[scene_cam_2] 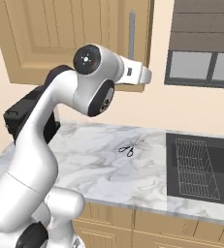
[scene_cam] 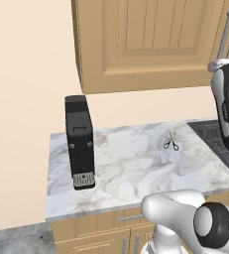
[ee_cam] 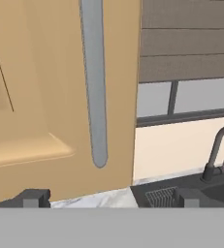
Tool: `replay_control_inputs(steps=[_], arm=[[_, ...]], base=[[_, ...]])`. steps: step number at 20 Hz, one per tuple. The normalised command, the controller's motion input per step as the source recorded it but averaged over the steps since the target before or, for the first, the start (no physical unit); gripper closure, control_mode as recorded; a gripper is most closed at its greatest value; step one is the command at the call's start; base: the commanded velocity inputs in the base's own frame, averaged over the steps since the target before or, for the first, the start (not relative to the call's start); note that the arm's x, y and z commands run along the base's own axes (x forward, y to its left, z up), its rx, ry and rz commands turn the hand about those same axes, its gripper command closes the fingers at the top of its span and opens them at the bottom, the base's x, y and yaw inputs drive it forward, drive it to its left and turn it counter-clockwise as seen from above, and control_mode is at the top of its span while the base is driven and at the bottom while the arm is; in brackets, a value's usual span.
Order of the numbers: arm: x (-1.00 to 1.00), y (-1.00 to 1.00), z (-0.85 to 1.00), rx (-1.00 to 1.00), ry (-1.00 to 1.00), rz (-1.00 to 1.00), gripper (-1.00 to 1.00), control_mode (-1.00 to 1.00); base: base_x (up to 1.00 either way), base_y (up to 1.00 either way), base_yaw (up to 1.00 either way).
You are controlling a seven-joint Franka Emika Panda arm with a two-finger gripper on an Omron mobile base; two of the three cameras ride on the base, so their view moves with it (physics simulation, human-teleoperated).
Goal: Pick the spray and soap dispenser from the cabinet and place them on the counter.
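The cabinet (scene_cam: 150, 44) is a light wooden wall unit with a grooved panelled door, and the door is closed. Its long grey bar handle (ee_cam: 94, 82) runs down the door's right edge and is also seen from the base (scene_cam_2: 131, 34). My gripper (ee_cam: 111, 198) is open, its two dark fingertips (ee_cam: 33, 197) spread wide just below and in front of the handle's lower end, with nothing between them. The spray and the soap dispenser are hidden behind the shut door. Under the cabinet lies the white marble counter (scene_cam: 136, 168).
Small scissors (scene_cam: 171, 144) lie on the counter near its back right. A tall black appliance (scene_cam: 80, 141) stands at the counter's left. To the right are a dark sink (scene_cam_2: 200, 167) with a wire rack, a black faucet (ee_cam: 215, 155) and a window (scene_cam_2: 200, 43).
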Motion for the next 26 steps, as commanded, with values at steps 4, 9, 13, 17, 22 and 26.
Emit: replay_control_inputs(steps=[4,9,13,17,22,26], arm=[[0.29,-0.09,0.25,0.00,0.00,0.00,-1.00,-1.00],[0.19,-0.02,0.16,0.00,0.01,0.00,-1.00,-1.00],[0.04,0.07,0.01,0.00,0.05,0.00,-1.00,-1.00],[0.10,0.05,0.00,0.00,0.06,0.01,-1.00,-1.00],[0.22,0.01,0.00,0.00,0.00,0.05,-1.00,-1.00],[0.25,-0.03,0.00,0.00,0.00,0.04,-1.00,-1.00]], base=[[0.00,0.00,0.00],[0.00,0.00,0.00],[0.00,0.00,0.00],[0.00,0.00,0.00],[0.00,0.00,0.00],[0.00,0.00,0.00]])
